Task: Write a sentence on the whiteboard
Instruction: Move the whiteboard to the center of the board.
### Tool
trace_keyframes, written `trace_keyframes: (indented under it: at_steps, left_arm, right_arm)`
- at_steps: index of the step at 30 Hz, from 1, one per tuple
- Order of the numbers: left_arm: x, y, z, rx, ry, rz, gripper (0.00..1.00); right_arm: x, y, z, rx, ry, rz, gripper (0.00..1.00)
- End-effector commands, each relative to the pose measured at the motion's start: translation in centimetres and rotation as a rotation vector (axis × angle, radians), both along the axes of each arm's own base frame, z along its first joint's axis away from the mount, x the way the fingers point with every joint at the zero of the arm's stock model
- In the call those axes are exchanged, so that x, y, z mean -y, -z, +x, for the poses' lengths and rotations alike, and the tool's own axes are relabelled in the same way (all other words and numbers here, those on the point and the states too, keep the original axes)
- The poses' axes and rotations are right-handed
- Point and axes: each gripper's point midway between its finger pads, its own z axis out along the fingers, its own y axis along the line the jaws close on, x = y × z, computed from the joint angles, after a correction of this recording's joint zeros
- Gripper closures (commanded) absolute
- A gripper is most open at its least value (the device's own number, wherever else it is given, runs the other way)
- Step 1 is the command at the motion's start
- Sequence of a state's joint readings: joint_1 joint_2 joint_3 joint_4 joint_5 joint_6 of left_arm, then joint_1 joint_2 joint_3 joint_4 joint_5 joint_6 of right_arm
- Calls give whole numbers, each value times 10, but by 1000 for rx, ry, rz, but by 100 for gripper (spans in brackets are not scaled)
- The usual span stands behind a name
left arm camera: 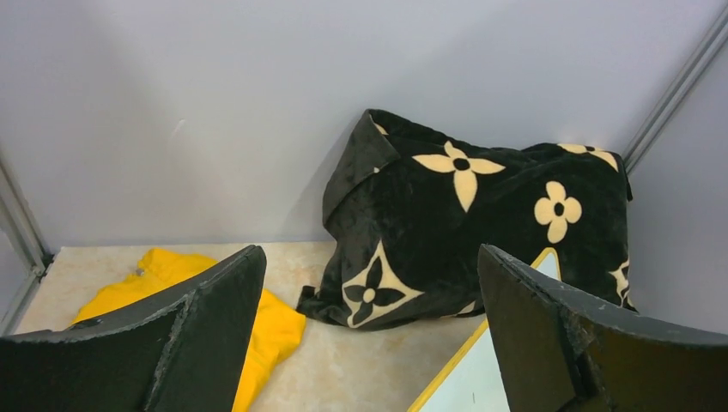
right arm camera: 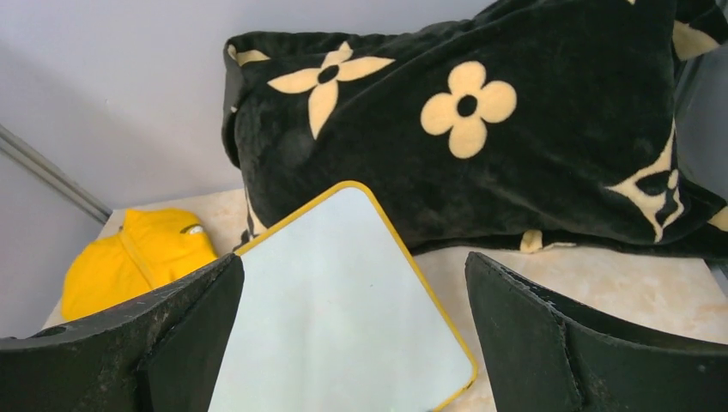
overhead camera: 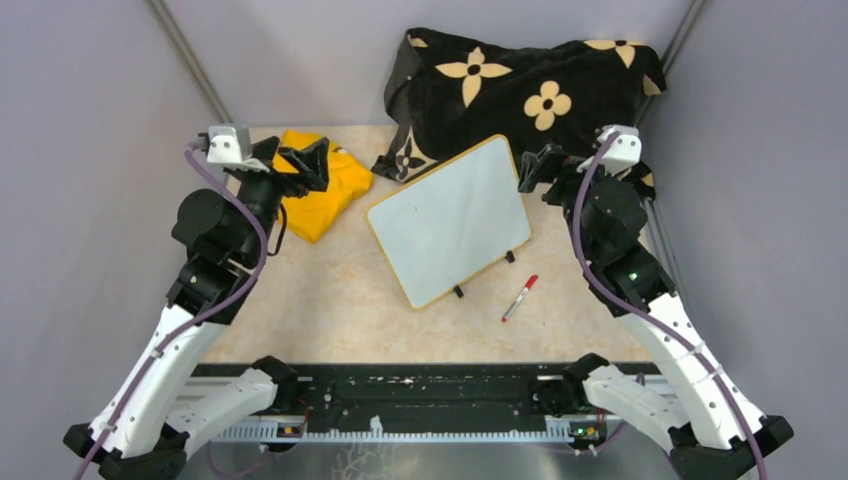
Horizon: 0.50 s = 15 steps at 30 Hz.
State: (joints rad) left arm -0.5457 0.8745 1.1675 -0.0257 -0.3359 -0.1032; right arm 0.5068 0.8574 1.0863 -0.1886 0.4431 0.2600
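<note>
No writing can be read on the whiteboard (overhead camera: 452,220) or elsewhere

Robot lab booth, grey panel walls (overhead camera: 90,120), metal corner posts (overhead camera: 190,62), beige tabletop (overhead camera: 340,310), black mounting rail (overhead camera: 420,395)

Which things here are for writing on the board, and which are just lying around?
For the job:
- whiteboard, still blank
- red marker

Just lying about:
- yellow cloth
- black flowered blanket
</note>
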Motion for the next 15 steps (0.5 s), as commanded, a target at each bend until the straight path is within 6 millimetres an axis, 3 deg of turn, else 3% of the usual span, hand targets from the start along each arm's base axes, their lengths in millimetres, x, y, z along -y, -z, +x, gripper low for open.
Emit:
trace_keyframes:
  at_steps: [1, 7, 15]
  left_arm:
    - [-12, 6, -6, -9, -27, -35, 1]
    - [-15, 25, -10, -21, -28, -32, 1]
    - [-11, 50, -24, 35, 32, 4, 1]
  right_arm:
    - [8, 0, -6, -10, 15, 28, 1]
    - [15, 24, -7, -66, 60, 46, 1]
    - [11, 78, -16, -181, 22, 18, 2]
